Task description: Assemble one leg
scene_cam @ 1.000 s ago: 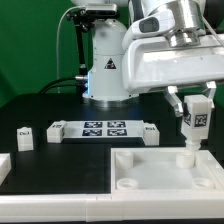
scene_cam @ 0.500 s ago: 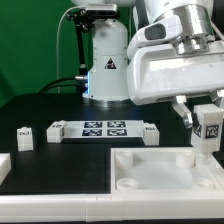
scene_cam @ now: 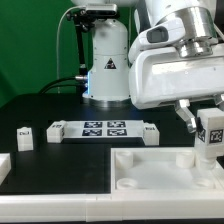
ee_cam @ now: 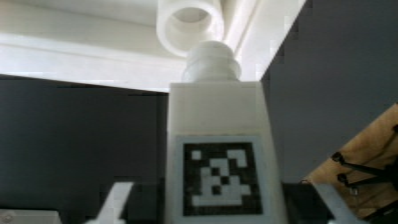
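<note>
My gripper (scene_cam: 211, 118) is shut on a leg (scene_cam: 210, 140), a white blocky peg with a black-and-white tag, held upright at the exterior view's right. Its lower end hangs just over the front right corner of the large white panel (scene_cam: 150, 172). In the wrist view the leg (ee_cam: 221, 120) fills the middle between my fingers (ee_cam: 118, 200). Its rounded tip points toward a round corner socket (ee_cam: 189, 16) in the panel (ee_cam: 80, 45). I cannot tell whether the tip touches the socket.
The marker board (scene_cam: 104, 128) lies at the middle back. Loose legs lie beside it: two on the exterior view's left (scene_cam: 25, 133) (scene_cam: 55, 129) and one on its right (scene_cam: 150, 129). Another white part (scene_cam: 3, 166) sits at the left edge. The robot base (scene_cam: 105, 60) stands behind.
My gripper has carried the leg toward the exterior view's right and slightly lower, from above the panel's back edge toward its front right corner.
</note>
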Controlling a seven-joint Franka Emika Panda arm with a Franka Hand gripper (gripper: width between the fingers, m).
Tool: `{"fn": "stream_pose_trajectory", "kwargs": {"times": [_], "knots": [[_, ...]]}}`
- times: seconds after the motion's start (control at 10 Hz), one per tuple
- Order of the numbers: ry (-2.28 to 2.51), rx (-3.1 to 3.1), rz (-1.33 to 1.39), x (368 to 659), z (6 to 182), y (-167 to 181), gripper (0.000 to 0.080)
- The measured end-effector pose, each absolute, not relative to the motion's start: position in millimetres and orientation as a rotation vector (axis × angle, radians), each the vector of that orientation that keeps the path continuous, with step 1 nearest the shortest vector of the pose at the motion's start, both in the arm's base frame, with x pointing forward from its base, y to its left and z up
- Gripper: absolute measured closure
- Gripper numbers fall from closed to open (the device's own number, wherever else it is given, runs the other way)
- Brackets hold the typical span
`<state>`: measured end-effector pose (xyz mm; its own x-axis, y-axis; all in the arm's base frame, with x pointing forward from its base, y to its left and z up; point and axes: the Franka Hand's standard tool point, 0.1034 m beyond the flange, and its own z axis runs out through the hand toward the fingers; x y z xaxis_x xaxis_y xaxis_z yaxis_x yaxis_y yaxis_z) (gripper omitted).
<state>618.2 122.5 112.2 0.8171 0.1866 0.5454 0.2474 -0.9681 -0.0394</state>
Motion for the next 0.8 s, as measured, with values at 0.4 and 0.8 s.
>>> {"fn": "stream_pose_trajectory", "kwargs": {"times": [0.4,0.8], "knots": [[-0.351,-2.899,-0.844,624.6,101.7,115.5,0.0508],[-0.35,-2.9,-0.833,625.3,93.9,116.7,0.0508]]}}
